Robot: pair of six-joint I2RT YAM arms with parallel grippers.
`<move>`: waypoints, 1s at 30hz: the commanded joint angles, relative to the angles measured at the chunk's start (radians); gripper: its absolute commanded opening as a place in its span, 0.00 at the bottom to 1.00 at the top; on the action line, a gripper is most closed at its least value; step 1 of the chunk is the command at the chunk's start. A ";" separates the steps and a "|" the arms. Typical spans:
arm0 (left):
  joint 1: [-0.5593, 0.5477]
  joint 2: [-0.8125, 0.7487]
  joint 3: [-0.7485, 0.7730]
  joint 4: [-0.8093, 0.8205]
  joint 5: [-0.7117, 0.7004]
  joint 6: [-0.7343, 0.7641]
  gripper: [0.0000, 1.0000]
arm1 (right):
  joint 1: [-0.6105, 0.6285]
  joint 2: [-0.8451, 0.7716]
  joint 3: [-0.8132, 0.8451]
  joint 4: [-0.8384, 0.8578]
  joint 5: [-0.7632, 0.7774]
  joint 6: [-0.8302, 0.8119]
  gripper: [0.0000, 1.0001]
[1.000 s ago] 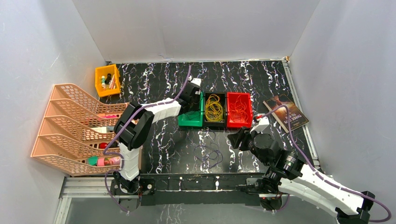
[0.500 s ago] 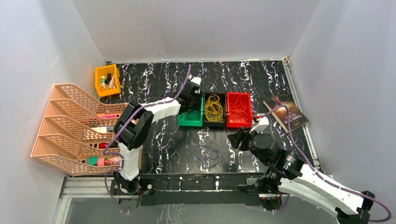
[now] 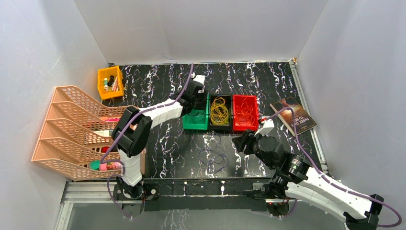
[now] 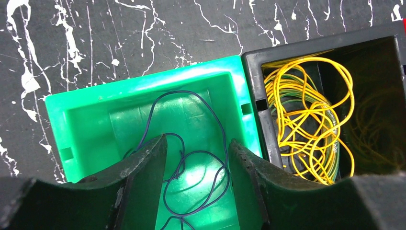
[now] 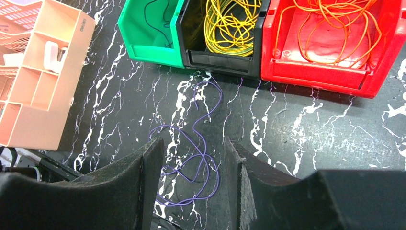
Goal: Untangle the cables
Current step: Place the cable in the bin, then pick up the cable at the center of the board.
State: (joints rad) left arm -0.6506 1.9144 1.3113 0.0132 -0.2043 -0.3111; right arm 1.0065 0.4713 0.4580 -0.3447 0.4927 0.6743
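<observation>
My left gripper (image 4: pixel 197 140) hangs open over the green bin (image 4: pixel 143 91). A thin dark blue cable (image 4: pixel 197 152) lies loose on the bin's floor beneath the spread jaws. Yellow cables (image 4: pixel 301 115) fill the black bin (image 3: pixel 219 111) beside it, and orange cables (image 5: pixel 335 28) lie in the red bin (image 3: pixel 245 112). A purple cable (image 5: pixel 205 152) curls on the marbled table in front of the bins, also in the top view (image 3: pixel 214 158). My right gripper (image 5: pixel 195 142) is open above that purple cable, nothing between its fingers. In the top view, the left gripper (image 3: pixel 196 106) is at the green bin's back end and the right gripper (image 3: pixel 242 143) is near the table's front.
A peach mesh file rack (image 3: pixel 72 129) stands along the left side. A small yellow bin (image 3: pixel 110 82) with small items sits at the back left. A book (image 3: pixel 293 116) lies at the right edge. A peach compartment box (image 5: pixel 43 81) shows in the right wrist view.
The left gripper has opened over the green bin and its wrist has shifted slightly back and left. The right arm has barely moved.
</observation>
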 commanded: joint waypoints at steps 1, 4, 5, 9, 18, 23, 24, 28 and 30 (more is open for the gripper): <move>0.002 -0.100 0.024 -0.025 -0.042 0.027 0.50 | 0.003 -0.001 0.018 0.058 0.000 -0.004 0.58; 0.002 -0.116 0.012 -0.027 -0.055 0.029 0.50 | 0.003 0.003 0.018 0.061 -0.002 -0.007 0.58; 0.002 -0.124 0.006 -0.027 -0.056 0.029 0.50 | 0.002 0.005 0.019 0.061 -0.002 -0.008 0.58; 0.002 -0.170 -0.001 -0.032 -0.050 0.031 0.51 | 0.002 0.015 0.022 0.067 -0.003 -0.015 0.58; 0.002 -0.345 -0.071 -0.094 -0.018 0.070 0.54 | 0.002 0.097 0.031 0.102 -0.019 -0.030 0.59; 0.002 -0.497 -0.204 -0.107 0.080 0.085 0.60 | 0.003 0.223 0.056 0.094 -0.034 -0.012 0.62; 0.002 -0.531 -0.234 -0.096 0.105 0.087 0.62 | 0.002 0.257 0.066 0.096 -0.044 -0.012 0.62; 0.002 -0.624 -0.304 -0.117 0.167 0.074 0.70 | 0.001 0.422 0.113 0.084 -0.118 -0.033 0.62; 0.002 -0.667 -0.342 -0.119 0.175 0.049 0.74 | 0.001 0.492 0.130 0.087 -0.178 -0.053 0.60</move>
State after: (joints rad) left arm -0.6506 1.3388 1.0210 -0.0837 -0.1009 -0.2417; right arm 1.0065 0.8577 0.5121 -0.2886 0.4152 0.6506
